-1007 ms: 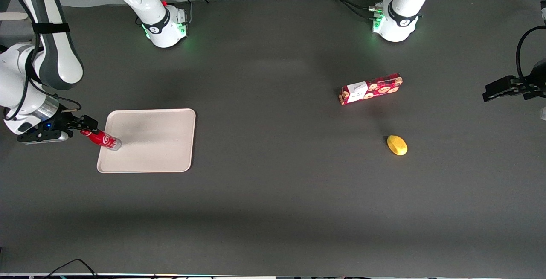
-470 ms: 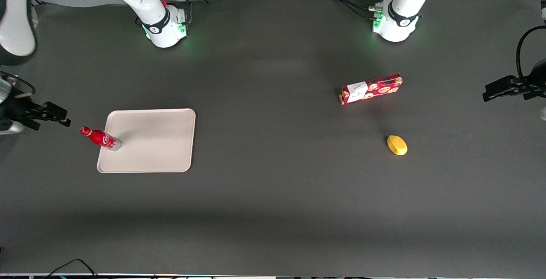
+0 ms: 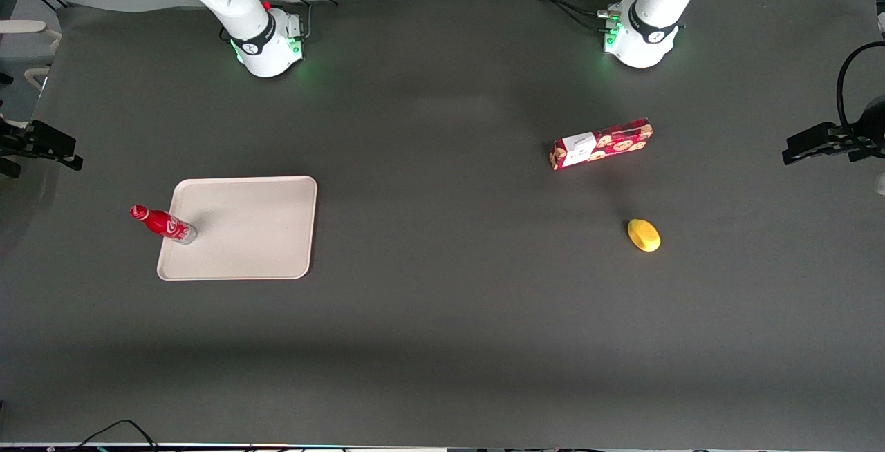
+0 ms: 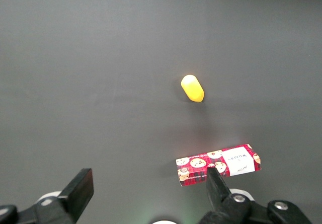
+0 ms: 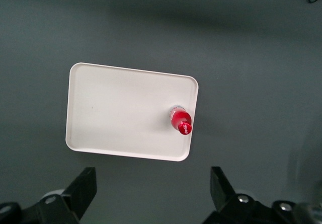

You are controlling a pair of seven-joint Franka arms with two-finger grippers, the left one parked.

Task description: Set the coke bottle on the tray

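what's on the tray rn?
Only the coke bottle, standing upright on the tray close to the rim at the working arm's end. Its base contact is hidden by the bottle's body. The claw is open, high above, holding nothing.

Even, soft overhead light – faint shadows on the dark table (image 3: 442, 341); all 3 views sharp.
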